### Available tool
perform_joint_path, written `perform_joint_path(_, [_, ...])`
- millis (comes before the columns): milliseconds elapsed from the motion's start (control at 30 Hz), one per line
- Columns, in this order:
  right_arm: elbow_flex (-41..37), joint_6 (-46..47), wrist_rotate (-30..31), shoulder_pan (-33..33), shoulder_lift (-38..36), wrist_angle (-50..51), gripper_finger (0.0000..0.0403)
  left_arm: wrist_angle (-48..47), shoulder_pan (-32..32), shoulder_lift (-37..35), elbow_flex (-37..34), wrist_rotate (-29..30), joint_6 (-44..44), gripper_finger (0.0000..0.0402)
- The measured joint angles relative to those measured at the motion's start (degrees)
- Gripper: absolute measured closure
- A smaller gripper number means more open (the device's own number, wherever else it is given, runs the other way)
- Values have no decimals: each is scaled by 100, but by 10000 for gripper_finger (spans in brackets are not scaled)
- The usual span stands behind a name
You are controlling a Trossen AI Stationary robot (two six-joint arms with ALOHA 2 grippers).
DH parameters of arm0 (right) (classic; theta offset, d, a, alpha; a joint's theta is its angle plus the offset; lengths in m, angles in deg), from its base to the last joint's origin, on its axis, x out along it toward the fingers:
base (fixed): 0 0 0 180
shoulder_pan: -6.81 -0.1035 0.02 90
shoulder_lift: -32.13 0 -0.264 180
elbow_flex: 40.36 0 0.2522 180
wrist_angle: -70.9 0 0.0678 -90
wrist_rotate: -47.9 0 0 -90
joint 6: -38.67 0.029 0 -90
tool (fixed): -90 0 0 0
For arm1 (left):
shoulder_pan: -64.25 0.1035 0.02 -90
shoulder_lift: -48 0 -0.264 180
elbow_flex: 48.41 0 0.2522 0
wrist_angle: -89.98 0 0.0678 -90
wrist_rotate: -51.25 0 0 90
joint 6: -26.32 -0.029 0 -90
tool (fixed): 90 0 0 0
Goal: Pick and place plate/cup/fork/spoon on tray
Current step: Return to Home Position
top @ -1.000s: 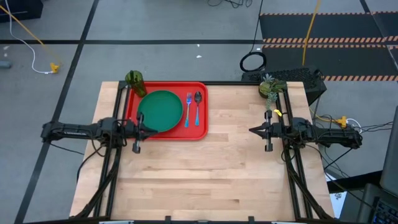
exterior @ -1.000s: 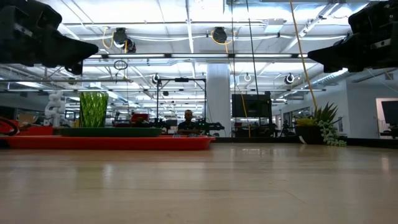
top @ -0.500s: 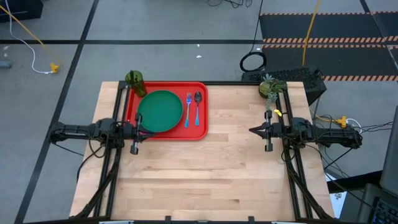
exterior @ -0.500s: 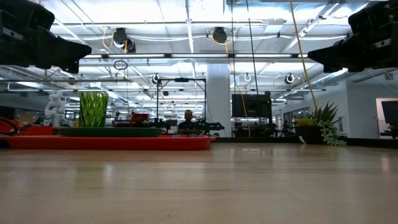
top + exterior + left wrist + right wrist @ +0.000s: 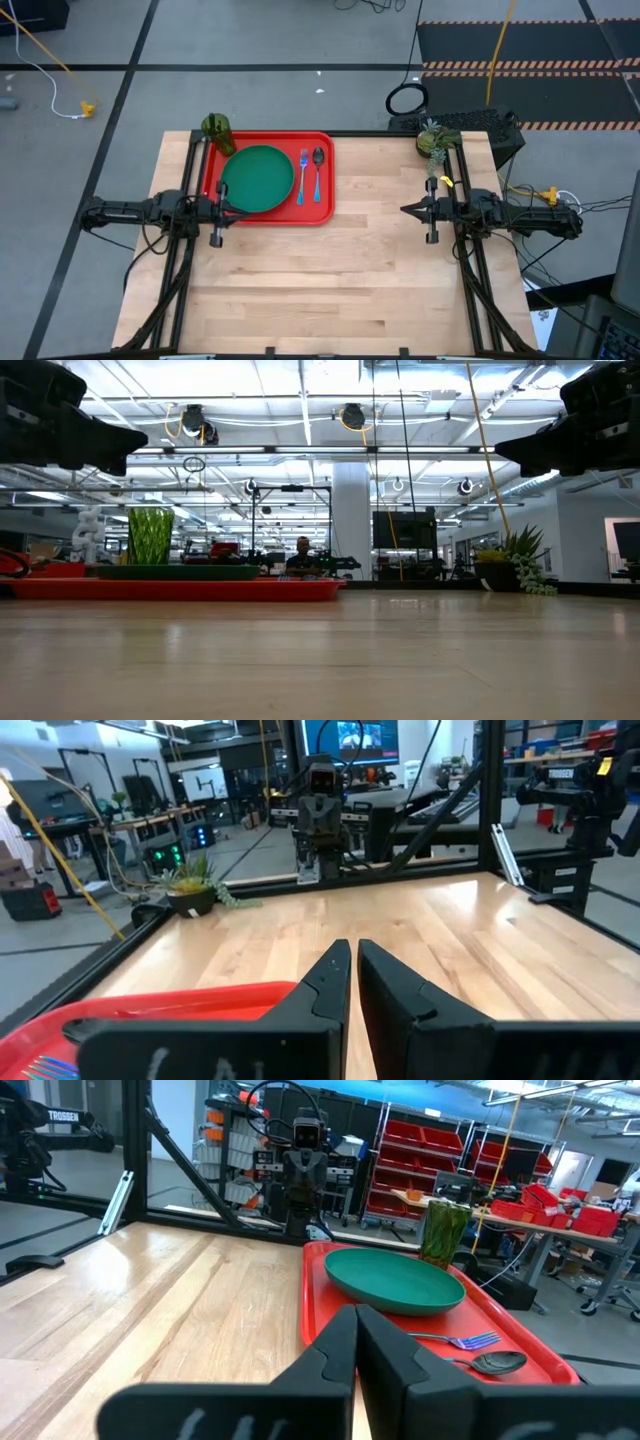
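The red tray [image 5: 325, 205] lies at the table's far left. The dark green plate [image 5: 258, 178] rests flat on it. The fork [image 5: 302, 175] and the spoon [image 5: 318, 170] lie side by side on the tray, right of the plate. The olive-green cup [image 5: 217, 131] stands upright at the tray's far left corner. My left gripper [image 5: 232, 209] is shut and empty, above the tray's near left corner. My right gripper [image 5: 404, 210] is shut and empty, above the bare table on the right side. The right wrist view shows the plate [image 5: 395, 1278], cup [image 5: 443, 1230], fork [image 5: 462, 1342] and spoon [image 5: 492, 1363].
A small potted plant [image 5: 432, 140] stands at the table's far right corner. Black frame rails run along the table's left and right sides. Bare wood [image 5: 330, 280] spans the table's middle and near half.
My left gripper has drawn back a little toward the table's left edge, away from the plate, and has kept still for the last half second. The tableware has not moved.
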Motion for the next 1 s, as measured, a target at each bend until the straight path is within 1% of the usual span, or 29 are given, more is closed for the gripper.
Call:
perform_joint_path(233, [0,0,0,0,0,1,403,4,0,22,0,118,-269,376])
perform_joint_path(1000, [0,-2,0,0,-1,1,403,14,0,22,-2,125,-269,376])
